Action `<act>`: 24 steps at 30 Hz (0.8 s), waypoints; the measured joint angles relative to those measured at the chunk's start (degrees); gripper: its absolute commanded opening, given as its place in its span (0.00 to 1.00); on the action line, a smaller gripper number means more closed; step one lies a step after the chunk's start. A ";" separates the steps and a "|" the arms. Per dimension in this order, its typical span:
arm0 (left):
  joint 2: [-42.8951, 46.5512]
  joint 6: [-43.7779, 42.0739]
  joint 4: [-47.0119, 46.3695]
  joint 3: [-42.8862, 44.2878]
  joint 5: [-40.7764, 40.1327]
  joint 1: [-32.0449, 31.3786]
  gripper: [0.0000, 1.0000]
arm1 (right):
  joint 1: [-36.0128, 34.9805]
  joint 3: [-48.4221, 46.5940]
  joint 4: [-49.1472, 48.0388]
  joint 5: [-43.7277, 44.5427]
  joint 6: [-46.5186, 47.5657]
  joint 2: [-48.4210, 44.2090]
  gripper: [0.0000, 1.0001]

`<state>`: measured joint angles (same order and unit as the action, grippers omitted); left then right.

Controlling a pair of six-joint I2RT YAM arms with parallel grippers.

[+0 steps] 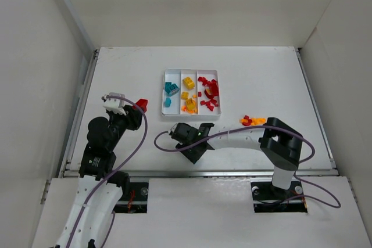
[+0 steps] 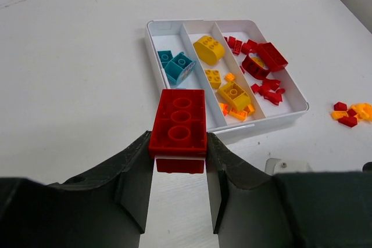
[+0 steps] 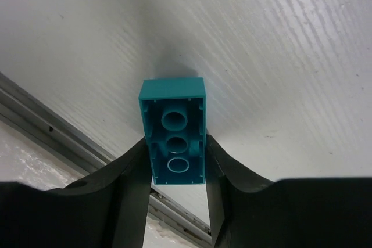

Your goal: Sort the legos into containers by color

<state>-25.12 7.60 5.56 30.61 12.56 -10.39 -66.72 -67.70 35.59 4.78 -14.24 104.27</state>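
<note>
Currently most legos sit in the tray (image 1: 164,94). Teal bricks (image 1: 170,89) are in the left compartment, yellow and orange bricks (image 1: 188,94) in the middle one, red bricks (image 1: 210,91) in the right one. A small red-and-orange heap (image 1: 251,121) lies loose on the counter (image 1: 128,74), off the tray's near-right corner.

Two legos are off the counter stock:
- Left hand (image 2: 177,150) is pinching a red brick (image 2: 178,121) by its long sides, with three round underside tubes in a row facing the camera. It is left of the tray and apart from it.
- Right hand (image 3: 177,164) is pinching a teal brick (image 3: 173,139), one finger on each long side. The hollow underside with three tubes faces the camera.

View differences:
- Top view shows the overall layout and the red brick (image 1: 142,105) as a small spot at the left hand's tip. The teal brick is hidden under the right hand (image 1: 192,140), which sits near the counter's front edge.
- Left wrist shows the underside tube detail, plus the tray (image 2: 279,118) and heap (image 2: 351,113) beyond.
- Right wrist shows only the teal brick over bare counter with the metal edge rail (image 3: 52,129) at lower left. Can't tell if the brick touches the surface.
</note>
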 measured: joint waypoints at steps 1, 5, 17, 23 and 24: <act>0.02 0.09 0.00 -0.04 -0.13 0.00 0.00 | 0.00 -0.22 0.09 0.55 -0.35 0.00 0.00; 0.48 0.24 0.00 -0.11 -0.66 0.00 0.00 | 0.13 -4.92 0.87 4.28 -1.46 -0.76 0.00; 0.63 0.35 0.13 -0.11 -1.05 0.00 0.00 | 15.63 -43.95 -5.33 9.66 -6.10 14.64 0.02; 1.01 0.37 0.46 -0.11 -1.03 0.00 0.00 | 18.91 -46.56 -4.00 8.57 -6.84 24.20 0.62; 0.98 0.37 0.46 -0.11 -1.03 0.00 0.00 | 18.82 -46.56 -3.67 8.26 -6.71 24.96 0.71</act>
<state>-24.14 7.97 6.02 30.50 11.53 -10.39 -47.90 -114.26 31.92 13.04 -20.95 129.23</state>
